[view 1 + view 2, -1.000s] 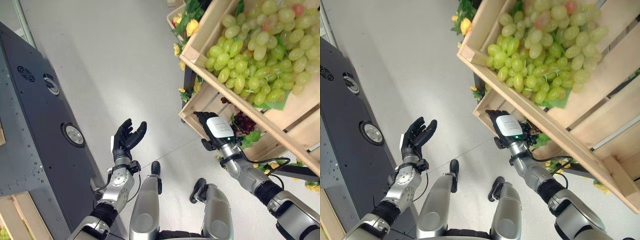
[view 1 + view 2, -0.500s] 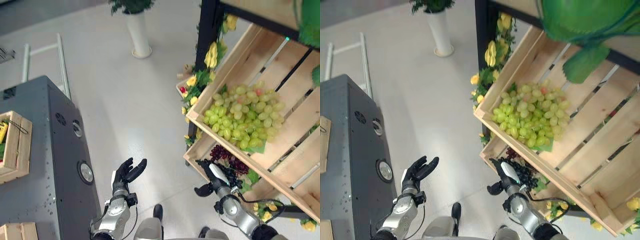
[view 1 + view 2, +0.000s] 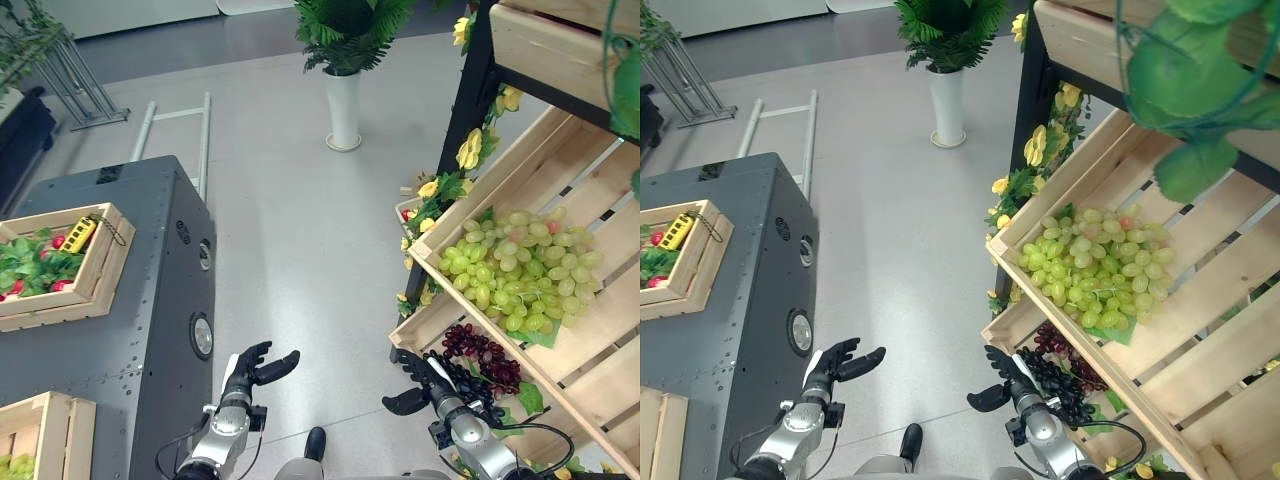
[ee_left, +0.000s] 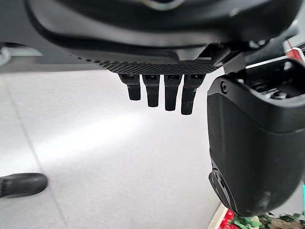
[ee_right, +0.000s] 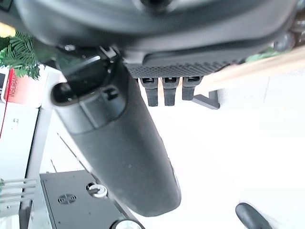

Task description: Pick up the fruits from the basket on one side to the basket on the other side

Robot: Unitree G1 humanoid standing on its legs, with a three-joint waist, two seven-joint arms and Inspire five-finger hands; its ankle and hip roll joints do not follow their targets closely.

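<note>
- Bare grey floor (image 3: pixel 300 230) runs between the dark cabinet (image 3: pixel 120 300) on the left and the wooden shelf stand (image 3: pixel 560 300) on the right; this middle lane is open.
- Left hand (image 3: pixel 250 370) hangs over the floor just beside the cabinet's edge, fingers (image 4: pixel 157 90) straight, nothing around them.
- Right hand (image 3: pixel 420 385) is at the front lip of the lower crate (image 3: pixel 425 335), fingers straight, holding nothing.
- The upper crate (image 3: pixel 590 350) with green grapes (image 3: pixel 515 275) overhangs the lower one, so the dark grapes (image 3: pixel 480 360) lie in a low slot.
- Yellow flowers (image 3: pixel 440 190) crowd the stand's black post (image 3: pixel 465 130).
- A potted plant (image 3: pixel 343 70) stands well beyond.
</note>
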